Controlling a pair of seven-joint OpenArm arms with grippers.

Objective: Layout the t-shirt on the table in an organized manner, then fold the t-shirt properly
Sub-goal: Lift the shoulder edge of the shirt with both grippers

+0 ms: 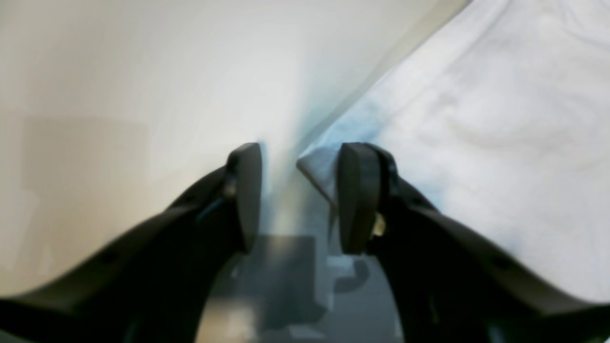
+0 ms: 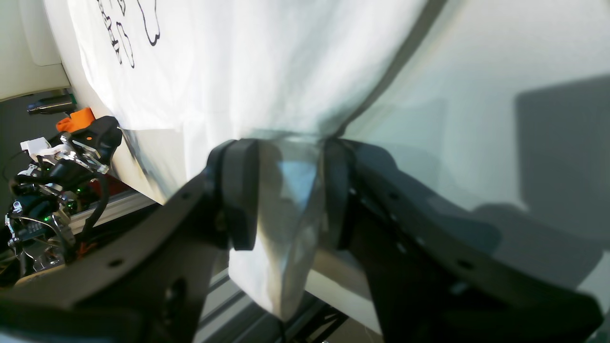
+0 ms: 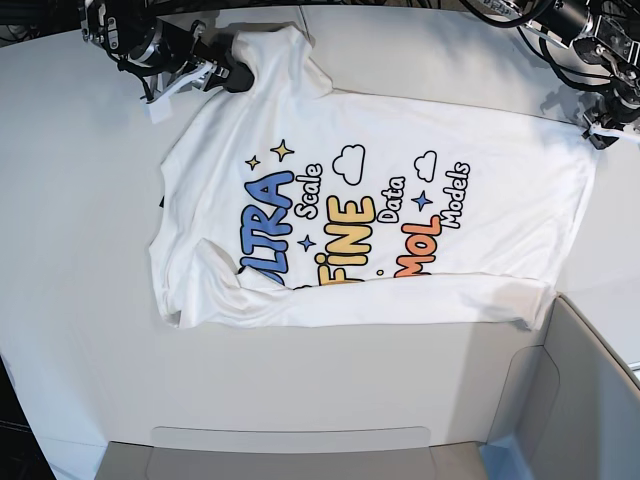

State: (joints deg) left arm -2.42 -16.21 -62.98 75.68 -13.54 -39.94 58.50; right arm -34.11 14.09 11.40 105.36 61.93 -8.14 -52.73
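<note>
The white t-shirt (image 3: 400,200) lies spread print-up on the white table (image 3: 80,250), its lower side folded over itself. My right gripper (image 3: 238,72) is at the far left corner of the shirt. In the right wrist view the right gripper (image 2: 288,143) is part open around a fold of the t-shirt (image 2: 262,62), which fills the gap between its pads and hangs below them. My left gripper (image 3: 600,135) is at the far right corner. The left gripper (image 1: 303,148) stands open, and a corner of the t-shirt (image 1: 476,119) lies between its fingers against the right pad.
A grey-white bin (image 3: 590,400) takes up the near right and front edge of the base view. Cables, electronics and an orange part (image 2: 76,119) sit beyond the table edge, left in the right wrist view. Bare table (image 1: 143,71) lies left of the shirt corner.
</note>
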